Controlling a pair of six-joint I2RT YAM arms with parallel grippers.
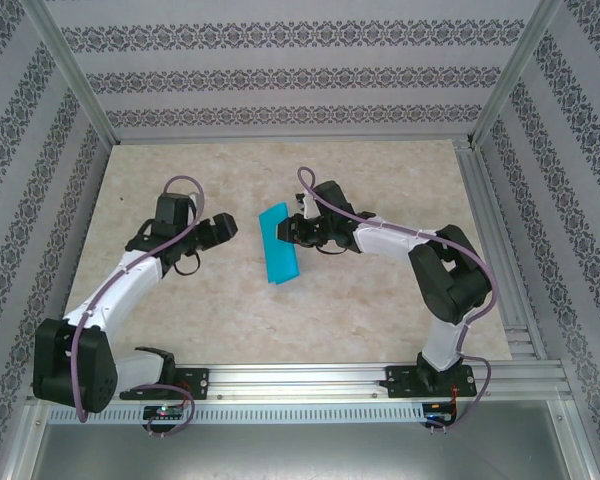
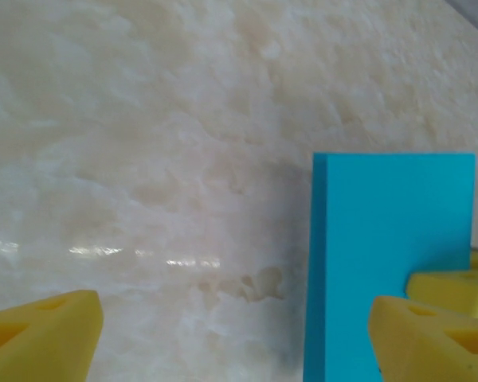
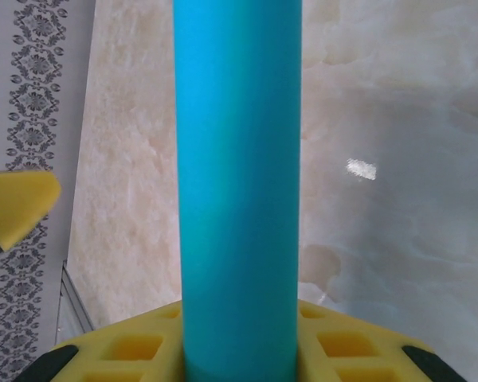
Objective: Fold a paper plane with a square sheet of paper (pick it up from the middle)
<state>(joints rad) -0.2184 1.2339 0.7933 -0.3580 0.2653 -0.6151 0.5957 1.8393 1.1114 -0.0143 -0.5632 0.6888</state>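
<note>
The turquoise-blue sheet of paper (image 1: 278,246) is held above the middle of the table, folded into a narrow rectangle with no dart shape. My right gripper (image 1: 293,232) is at its right long edge, part open around it. In the right wrist view the paper (image 3: 239,175) runs straight up from between the yellow fingers (image 3: 358,350) of that gripper (image 3: 240,354). My left gripper (image 1: 223,228) stands open to the left of the paper, apart from it. In the left wrist view this gripper (image 2: 235,334) has bare table in its gap, and the paper (image 2: 390,255) is by its right finger.
The marble-patterned table (image 1: 380,180) is bordered by patterned walls and metal rails (image 1: 500,250). The right gripper's yellow fingertip (image 2: 454,288) rests at the paper's edge in the left wrist view. A yellow fingertip (image 3: 16,208) shows at the left of the right wrist view.
</note>
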